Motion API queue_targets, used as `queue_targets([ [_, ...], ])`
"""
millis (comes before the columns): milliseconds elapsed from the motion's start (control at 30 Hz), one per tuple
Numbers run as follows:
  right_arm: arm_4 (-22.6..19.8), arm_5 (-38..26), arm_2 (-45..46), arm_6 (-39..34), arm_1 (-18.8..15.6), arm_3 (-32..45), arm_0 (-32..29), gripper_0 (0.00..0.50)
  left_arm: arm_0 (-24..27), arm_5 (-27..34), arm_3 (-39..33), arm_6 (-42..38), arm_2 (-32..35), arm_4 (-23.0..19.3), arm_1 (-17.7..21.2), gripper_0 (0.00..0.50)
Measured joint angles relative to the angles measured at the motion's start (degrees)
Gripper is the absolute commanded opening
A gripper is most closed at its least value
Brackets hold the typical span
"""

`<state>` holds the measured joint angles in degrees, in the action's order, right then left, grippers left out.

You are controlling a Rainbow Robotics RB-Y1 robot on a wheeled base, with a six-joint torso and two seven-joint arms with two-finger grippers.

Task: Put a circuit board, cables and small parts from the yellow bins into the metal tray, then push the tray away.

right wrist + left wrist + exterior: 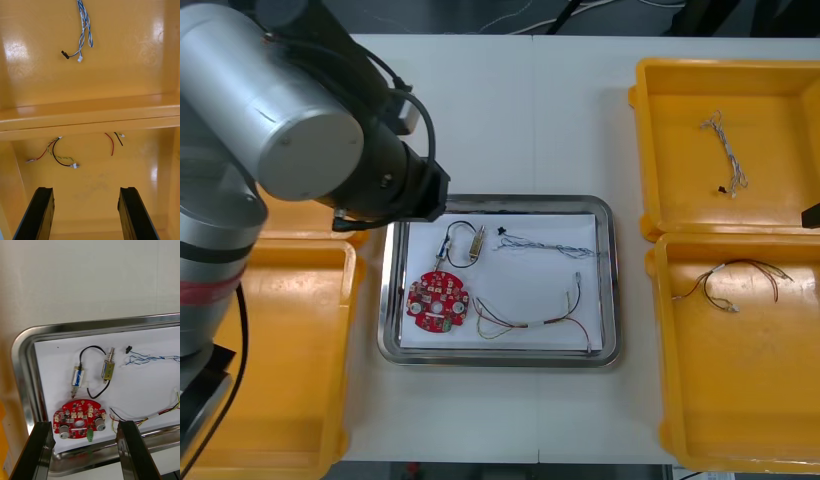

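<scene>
Holds the left gripper (84, 424) released and empty over the left part of the metal tray (500, 358). Has circuit board (437, 303), cables (550, 248) and small metal parts (478, 243) lying inside the tray. Holds the right gripper (85, 189) released over the near right yellow bin (740, 400).

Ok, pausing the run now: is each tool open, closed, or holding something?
Left tool: open, holding nothing, at the metal tray near the circuit board.
Right tool: open, holding nothing, over a yellow bin.

Far left yellow bin (295, 222) — and a corner of the metal tray (612, 285) — beneath left arm (280, 120)
</scene>
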<state>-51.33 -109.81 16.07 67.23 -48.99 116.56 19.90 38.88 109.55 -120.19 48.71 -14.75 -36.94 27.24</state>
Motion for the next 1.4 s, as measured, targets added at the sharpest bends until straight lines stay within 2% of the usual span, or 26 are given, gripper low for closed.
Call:
queue_targets([
  [200,-0.01,0.0,0.0,0.0,-0.01,0.01,-0.02,0.5,-0.04,0.07,-0.06,0.1,4.53,-6.29,7.13,0.5],
  [333,-0.01,0.0,0.0,0.0,-0.01,0.01,-0.02,0.5,-1.04,0.08,-0.06,0.98,8.29,-7.91,10.53,0.5],
  [467,-0.02,0.0,0.01,0.0,-0.02,0.02,-0.05,0.5,-3.76,0.09,0.17,6.59,14.1,-8.81,12.62,0.5],
  [667,-0.02,0.0,0.01,0.0,-0.03,0.04,-0.07,0.5,-7.53,0.09,3.1,24.16,21.68,-8.95,14.62,0.5],
  [767,-0.02,0.0,0.01,0.0,-0.03,0.04,-0.08,0.5,-8.35,0.09,5.16,29.3,23.32,-8.39,15.52,0.5],
  [1033,-0.18,0.0,0.07,0.0,-0.15,0.15,-0.57,0.5,-10.25,0.09,7.16,29.53,25.88,-5.0,16.51,0.5],
  [1400,-4.76,0.0,0.14,0.07,-1.08,3.54,-1.36,0.5,-10.56,0.09,8.47,29.53,26.43,-7.51,17.08,0.5],
])
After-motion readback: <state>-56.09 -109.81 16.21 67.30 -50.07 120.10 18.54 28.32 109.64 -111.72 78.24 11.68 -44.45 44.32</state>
